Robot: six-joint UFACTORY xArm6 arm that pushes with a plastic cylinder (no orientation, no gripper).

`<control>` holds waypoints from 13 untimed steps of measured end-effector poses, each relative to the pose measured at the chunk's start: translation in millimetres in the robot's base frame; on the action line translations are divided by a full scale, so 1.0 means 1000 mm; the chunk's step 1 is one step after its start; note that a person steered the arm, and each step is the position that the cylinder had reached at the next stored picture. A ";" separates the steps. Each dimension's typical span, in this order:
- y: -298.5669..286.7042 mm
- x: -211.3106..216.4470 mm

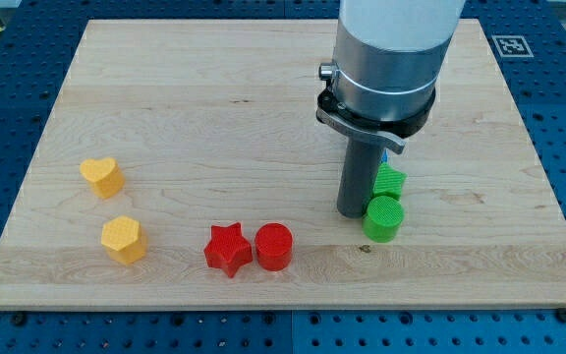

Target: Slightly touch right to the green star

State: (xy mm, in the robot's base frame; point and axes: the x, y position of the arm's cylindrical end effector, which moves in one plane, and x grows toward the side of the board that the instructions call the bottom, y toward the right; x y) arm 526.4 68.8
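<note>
The green star (391, 182) lies right of the board's middle, partly hidden behind my rod. A green cylinder (382, 218) sits just below it, touching it. My tip (354, 211) rests on the board right at the star's left side and beside the green cylinder's upper left. The arm's grey body hides the area above the star.
A red star (228, 250) and a red cylinder (273, 247) sit side by side at the bottom middle. A yellow heart (101, 177) and a yellow hexagon (123, 239) lie at the view's left. A bit of blue (385, 155) shows under the arm. The wooden board (214, 98) ends in blue table.
</note>
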 end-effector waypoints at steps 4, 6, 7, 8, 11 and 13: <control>-0.029 0.027; -0.071 -0.011; -0.088 -0.062; -0.089 -0.127; 0.051 -0.201; 0.127 -0.134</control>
State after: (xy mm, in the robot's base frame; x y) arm 392.3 196.2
